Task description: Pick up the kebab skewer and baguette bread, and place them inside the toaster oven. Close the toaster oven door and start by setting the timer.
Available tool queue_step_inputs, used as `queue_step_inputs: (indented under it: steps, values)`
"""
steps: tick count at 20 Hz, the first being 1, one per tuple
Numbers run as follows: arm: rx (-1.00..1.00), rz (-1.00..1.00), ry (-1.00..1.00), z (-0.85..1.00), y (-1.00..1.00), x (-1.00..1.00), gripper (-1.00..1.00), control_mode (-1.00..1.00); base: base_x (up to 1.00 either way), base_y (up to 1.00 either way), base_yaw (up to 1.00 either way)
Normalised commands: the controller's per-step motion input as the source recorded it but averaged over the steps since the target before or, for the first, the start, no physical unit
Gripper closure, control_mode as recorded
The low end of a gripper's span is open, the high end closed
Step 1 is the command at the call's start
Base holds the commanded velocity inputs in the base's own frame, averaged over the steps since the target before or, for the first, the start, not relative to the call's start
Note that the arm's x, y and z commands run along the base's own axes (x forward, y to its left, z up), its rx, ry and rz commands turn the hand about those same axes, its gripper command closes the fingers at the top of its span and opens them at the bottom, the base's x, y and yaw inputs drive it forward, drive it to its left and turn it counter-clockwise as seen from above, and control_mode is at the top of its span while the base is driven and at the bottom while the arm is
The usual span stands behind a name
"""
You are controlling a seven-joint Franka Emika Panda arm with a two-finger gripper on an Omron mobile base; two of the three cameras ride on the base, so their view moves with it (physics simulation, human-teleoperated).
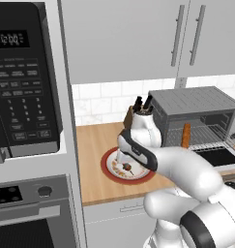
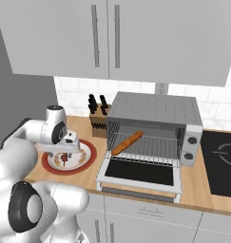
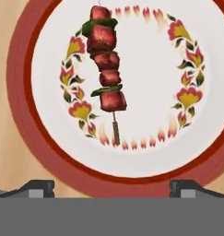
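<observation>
The kebab skewer [image 3: 105,73] [image 1: 127,168] [image 2: 64,158] lies on a red-rimmed plate [image 3: 21,87] [image 1: 108,164] [image 2: 88,161], its red and brown chunks pointing away from the hand. My gripper [image 3: 111,186] [image 1: 122,157] [image 2: 63,153] hangs just above the plate, open, with nothing between its fingertips [image 3: 39,187]. The baguette bread [image 2: 127,143] [image 1: 186,135] rests slantwise on the wire rack inside the toaster oven [image 2: 155,109] [image 1: 196,102]. The toaster oven door [image 2: 139,173] [image 1: 218,156] is folded down flat onto the counter.
A knife block [image 1: 131,115] [image 2: 98,119] stands behind the plate, beside the toaster oven. A black microwave [image 1: 22,77] and a wall oven [image 1: 32,213] fill the left. A dark cooktop [image 2: 221,161] lies right of the toaster oven. Wall cabinets [image 2: 112,38] hang overhead.
</observation>
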Motion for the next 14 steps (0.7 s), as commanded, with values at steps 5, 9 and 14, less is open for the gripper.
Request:
queue_step_inputs:
  steps: [5,9,14]
  values:
    - [-0.01,0.06,0.0,-0.5,0.02,0.39,-1.0,-1.0,0.0,0.0,0.0]
    - [0.0,0.07,0.01,-0.42,0.02,0.6,-1.0,-1.0,0.0,0.0,0.0]
    - [-0.01,0.03,0.05,-0.13,0.25,0.61,-1.0,-1.0,0.0,0.0,0.0]
